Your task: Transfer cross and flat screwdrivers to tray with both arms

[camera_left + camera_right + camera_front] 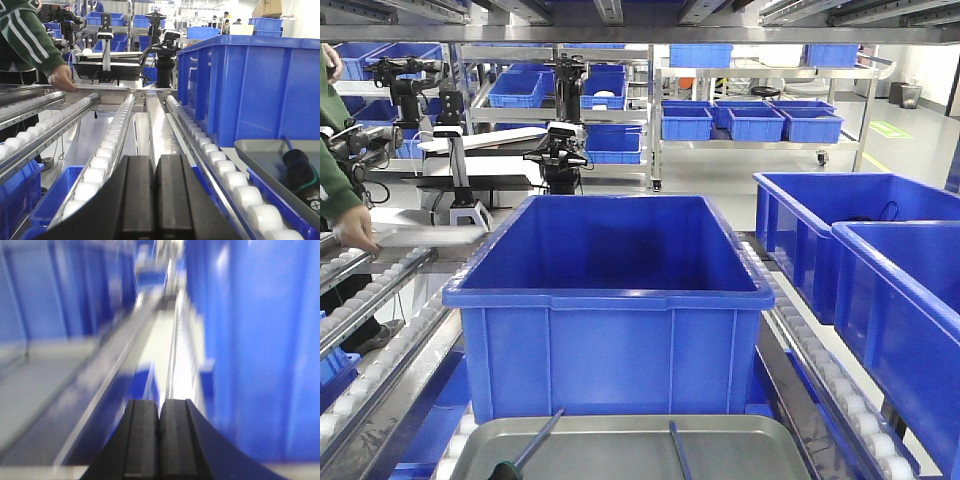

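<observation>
Where tray point(630, 445) sits, two screwdrivers point(535, 445) inside

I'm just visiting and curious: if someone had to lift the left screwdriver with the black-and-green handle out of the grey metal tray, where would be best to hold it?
Probably the chunky black-and-green handle, not the thin silver shaft: it is thicker and less slippery. The left screwdriver lies tilted in the grey metal tray, but coming straight down from above suits it.

no legible text anywhere; small white mark on screwdriver handle point(304, 180) in left wrist view, too small to read.
</observation>
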You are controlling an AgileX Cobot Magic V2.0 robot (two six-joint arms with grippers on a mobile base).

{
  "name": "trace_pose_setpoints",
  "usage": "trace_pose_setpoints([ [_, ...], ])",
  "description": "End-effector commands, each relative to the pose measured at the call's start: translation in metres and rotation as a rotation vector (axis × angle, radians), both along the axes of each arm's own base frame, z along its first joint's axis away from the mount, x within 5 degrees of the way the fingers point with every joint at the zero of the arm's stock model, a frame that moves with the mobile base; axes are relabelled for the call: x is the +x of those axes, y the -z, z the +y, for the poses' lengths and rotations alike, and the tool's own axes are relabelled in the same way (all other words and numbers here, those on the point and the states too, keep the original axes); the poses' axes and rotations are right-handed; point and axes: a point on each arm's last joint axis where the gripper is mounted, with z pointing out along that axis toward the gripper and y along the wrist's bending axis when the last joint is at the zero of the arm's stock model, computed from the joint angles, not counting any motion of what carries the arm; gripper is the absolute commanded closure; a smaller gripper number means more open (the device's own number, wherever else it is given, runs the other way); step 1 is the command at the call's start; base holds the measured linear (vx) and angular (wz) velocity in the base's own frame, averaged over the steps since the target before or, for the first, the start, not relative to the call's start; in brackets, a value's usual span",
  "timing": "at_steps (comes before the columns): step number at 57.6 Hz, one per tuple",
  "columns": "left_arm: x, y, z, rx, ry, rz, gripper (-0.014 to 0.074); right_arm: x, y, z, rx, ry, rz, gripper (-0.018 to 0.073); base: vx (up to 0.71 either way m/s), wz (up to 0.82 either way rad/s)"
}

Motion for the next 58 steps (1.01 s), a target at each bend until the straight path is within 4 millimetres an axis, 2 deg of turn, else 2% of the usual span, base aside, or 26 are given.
trace_pose_setpoints([
  [1, -0.0003, 0.0018, 0.0006, -0.009, -0.003, -0.070, 0.0603, -0.0009, -0.0075, -0.0013, -0.041, 0.024, -0.139, 0.0571, 0.00, 0.00],
  [58, -0.0003, 0.0018, 0.0006, -0.009, -0.003, -0.070, 0.0603, -0.0021, -0.0073, -0.0025, -0.052, 0.043, -0.145, 0.0571, 0.00, 0.00],
])
